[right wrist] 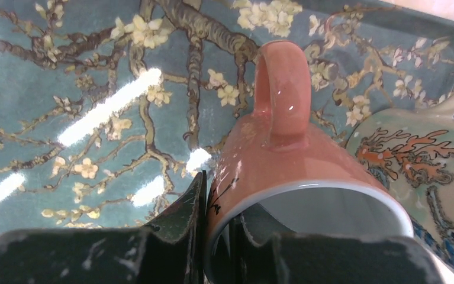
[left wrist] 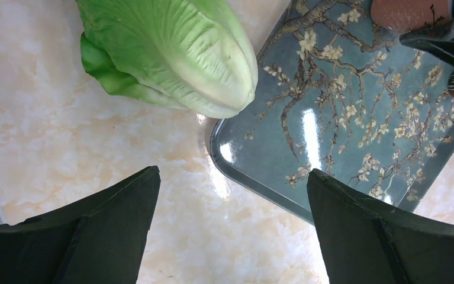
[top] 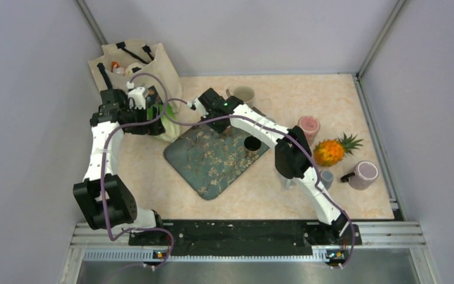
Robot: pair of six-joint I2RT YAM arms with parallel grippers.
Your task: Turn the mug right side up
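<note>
- between the fingers of my right gripper (right wrist: 215, 228) sits the wall of the mug (right wrist: 283, 160): one finger outside the rim, one inside, clamped on it.
- which way does it lie from you?
- straight ahead of the fingertips. its mouth faces my wrist and its base points away toward the tray (right wrist: 64, 89), so its long axis runs nearly along my own fingers. the handle (right wrist: 280, 83) is on the side away from the pinch.
- is the base down on the tray?
- i cannot tell; the body hides it. i judge the mug tilted, not yet standing square.
- anything close?
- a dragon-painted pot (right wrist: 425, 171) just beside it. swinging the base that way could knock it.
- and the arm?
- from above, my right arm reaches far forward and across to the left, elbow bent, wrist over the tray's far corner.
- the other one?
- my left gripper (left wrist: 230, 225) hangs with jaws wide apart, holding nothing, over the table (left wrist: 35, 136) between a cabbage (left wrist: 171, 53) and a corner of the tray. the mug shows only at the top edge of its view, well apart. the right arm is nearer and has the hold, so i judge the coming move is the right wrist's: bring the axis upright, lower the base flat, then let go.
</note>
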